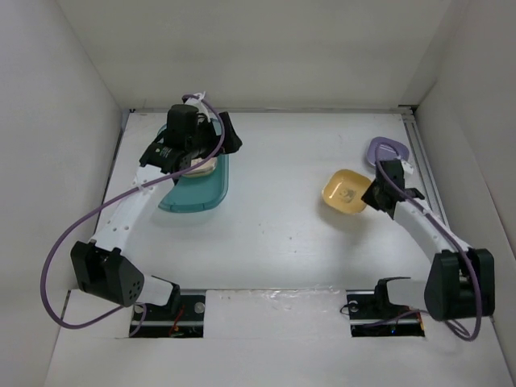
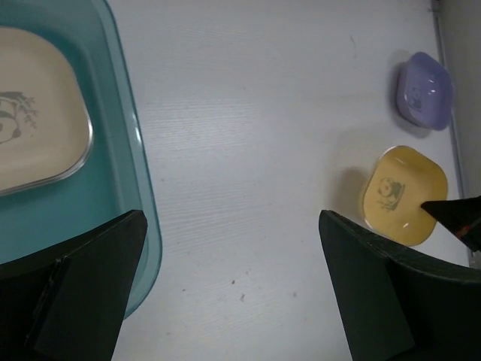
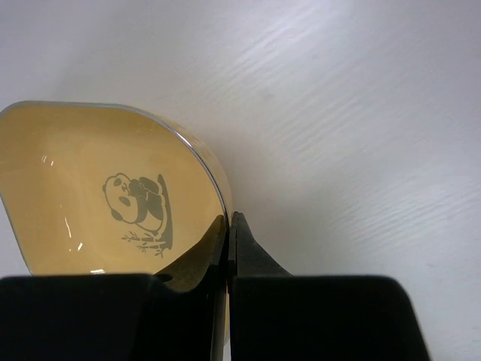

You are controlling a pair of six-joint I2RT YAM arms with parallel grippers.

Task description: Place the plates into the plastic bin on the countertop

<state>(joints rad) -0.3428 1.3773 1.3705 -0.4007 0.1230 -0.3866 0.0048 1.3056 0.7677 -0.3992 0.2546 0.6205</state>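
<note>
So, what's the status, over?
Right tool shut on yellow plate rim. Left tool open over bin, possibly blocking it. Cream plate inside. Lavender plate waiting.

L gripper [image 2: 231, 226] fingers spread wide, 1 at each bottom corner. Teal bin [image 2: 129, 150] at left w/ 1 cream plate [image 2: 37, 113] inside, panda mark on it. On the white countertop [image 2: 263, 113], far right: lavender plate [image 2: 425, 90]. Yellow plate [image 2: 398, 194] just below it in view, held up off the countertop, apart. Dark tip of R gripper [image 2: 449, 212] touches yellow plate's right edge.
</note>
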